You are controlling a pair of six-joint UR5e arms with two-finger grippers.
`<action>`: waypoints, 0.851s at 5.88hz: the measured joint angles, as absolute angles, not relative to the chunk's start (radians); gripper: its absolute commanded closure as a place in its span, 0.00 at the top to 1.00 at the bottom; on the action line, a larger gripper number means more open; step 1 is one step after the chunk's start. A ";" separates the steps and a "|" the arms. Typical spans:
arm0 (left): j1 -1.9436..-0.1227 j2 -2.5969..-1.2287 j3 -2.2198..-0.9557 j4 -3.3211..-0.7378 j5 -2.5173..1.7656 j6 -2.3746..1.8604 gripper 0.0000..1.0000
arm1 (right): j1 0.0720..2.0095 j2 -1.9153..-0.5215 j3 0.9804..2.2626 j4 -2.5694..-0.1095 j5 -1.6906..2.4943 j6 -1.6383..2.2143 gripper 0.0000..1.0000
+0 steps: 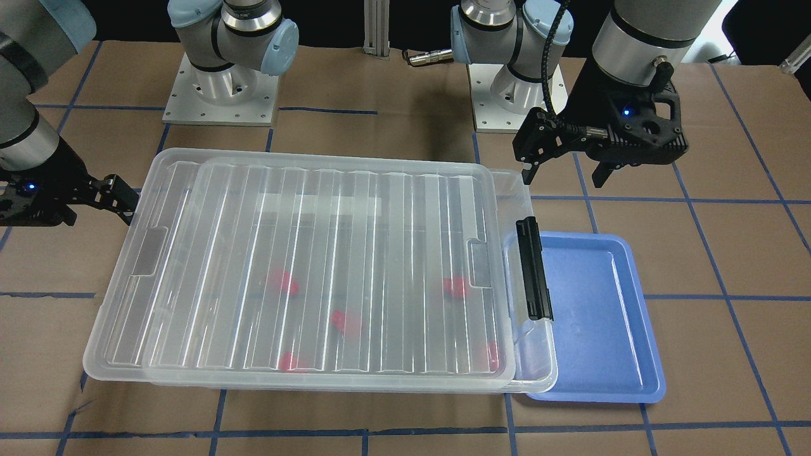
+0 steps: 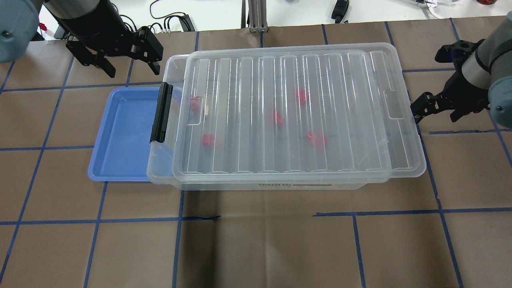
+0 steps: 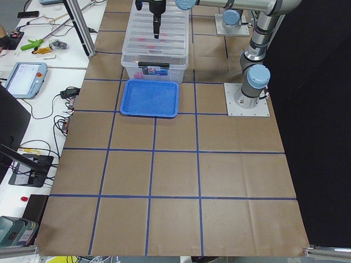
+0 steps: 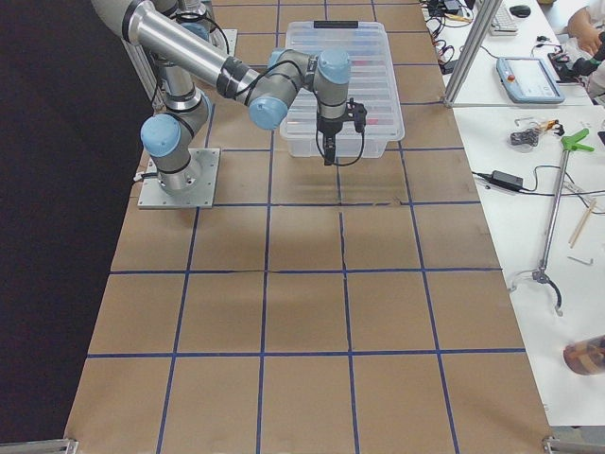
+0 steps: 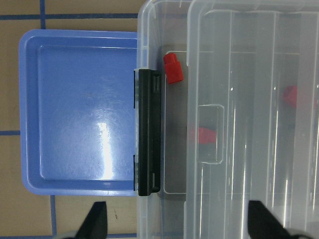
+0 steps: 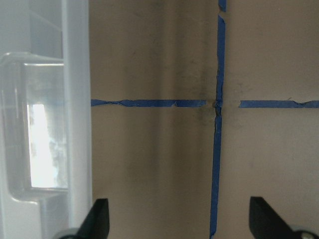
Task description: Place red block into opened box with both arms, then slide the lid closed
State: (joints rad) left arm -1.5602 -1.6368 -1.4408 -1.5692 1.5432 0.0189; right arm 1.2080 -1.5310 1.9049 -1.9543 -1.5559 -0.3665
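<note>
The clear box (image 2: 280, 185) holds several red blocks, one of them (image 5: 173, 68) lying in the uncovered strip by the black latch (image 2: 161, 113). The ribbed lid (image 2: 340, 100) lies on top, shifted toward my right, so its end overhangs there. My left gripper (image 2: 133, 70) hangs open and empty above the table behind the latch end; the left wrist view looks down on latch and strip. My right gripper (image 2: 434, 114) is open and empty just off the lid's overhanging end (image 6: 40, 124), over bare table.
An empty blue tray (image 2: 120, 132) lies against the box's latch end, partly under it. Brown paper with blue tape lines covers the table. The arm bases (image 1: 222, 95) stand behind the box. Benches with tools and cables flank the table in the side views.
</note>
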 measured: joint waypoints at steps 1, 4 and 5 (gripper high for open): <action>-1.560 -1.637 -1.442 -1.569 1.543 0.020 0.98 | 1.223 -1.532 1.909 -1.954 -1.556 -0.345 1.00; -1.560 -1.637 -1.443 -1.569 1.543 0.020 0.98 | 1.273 -1.532 1.911 -1.955 -1.549 -0.278 1.00; -1.560 -1.637 -1.443 -1.569 1.543 0.021 0.98 | 1.276 -1.532 1.911 -1.954 -1.537 -0.273 1.00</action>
State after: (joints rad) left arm -1.5600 -1.6368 -1.4435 -1.5693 1.5432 0.0206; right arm 1.2764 -1.5324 1.9113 -1.9544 -1.5369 -0.2735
